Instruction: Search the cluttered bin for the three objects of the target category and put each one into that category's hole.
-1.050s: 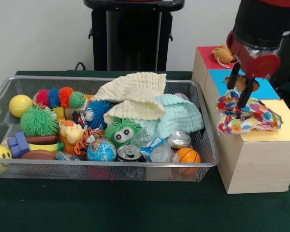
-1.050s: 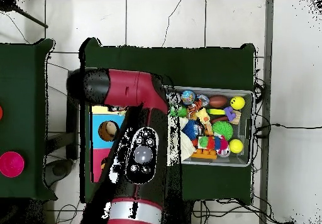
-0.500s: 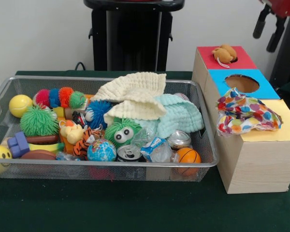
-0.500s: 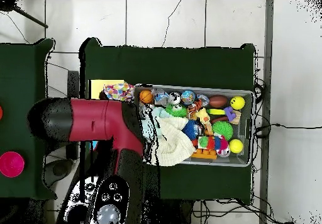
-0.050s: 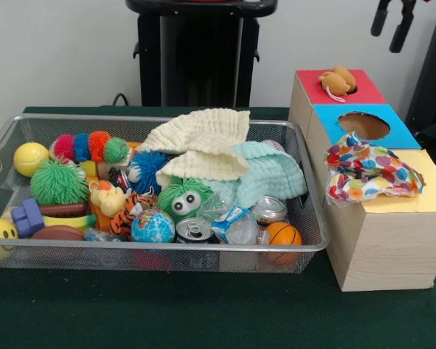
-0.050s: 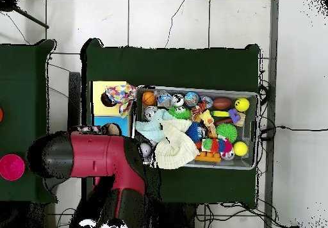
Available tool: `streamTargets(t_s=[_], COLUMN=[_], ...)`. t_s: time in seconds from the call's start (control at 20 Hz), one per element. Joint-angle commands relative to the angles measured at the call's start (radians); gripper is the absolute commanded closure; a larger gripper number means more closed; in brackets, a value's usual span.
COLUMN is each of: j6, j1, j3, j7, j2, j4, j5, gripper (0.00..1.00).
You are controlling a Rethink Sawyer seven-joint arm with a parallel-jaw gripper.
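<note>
Here you have one multicoloured cloth (image 5: 369, 173) draped on the wooden box (image 5: 381, 247), over the yellow panel, just beside the blue panel's hole (image 5: 364, 125). Two knitted cloths, cream (image 5: 200, 142) and mint (image 5: 270, 174), lie in the wire bin (image 5: 203, 254). The gripper (image 5: 391, 24) hangs above, empty, fingers fully open.

You are in a robot lab. A green table (image 5: 203, 320) holds a wire bin (image 5: 29, 262) full of toys beside a wooden box (image 5: 381, 247) with colored holes. The red robot arm (image 6: 96, 164) stands over a tiled floor (image 6: 192, 20).
</note>
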Motion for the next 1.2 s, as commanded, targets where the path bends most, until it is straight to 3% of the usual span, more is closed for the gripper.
streamTargets(t_s=[0.05, 0.3, 0.45, 0.5, 0.9, 1.2], j6=[-0.105, -0.177, -0.190, -0.191, -0.198, -0.230], j1=[-0.049, -0.076, -0.052, -0.048, -0.032, 0.008], j3=[0.047, 0.074, 0.062, 0.061, 0.075, 0.063], j7=[-0.062, -0.062, -0.032, -0.024, -0.007, 0.047], j2=[-0.026, 0.000, 0.005, 0.004, 0.006, 0.038], j4=[0.266, 0.307, 0.309, 0.312, 0.339, 0.315], j5=[-0.033, -0.033, -0.052, -0.057, -0.051, -0.048], gripper=[0.00, 0.00, 0.00, 1.00, 1.00, 1.00])
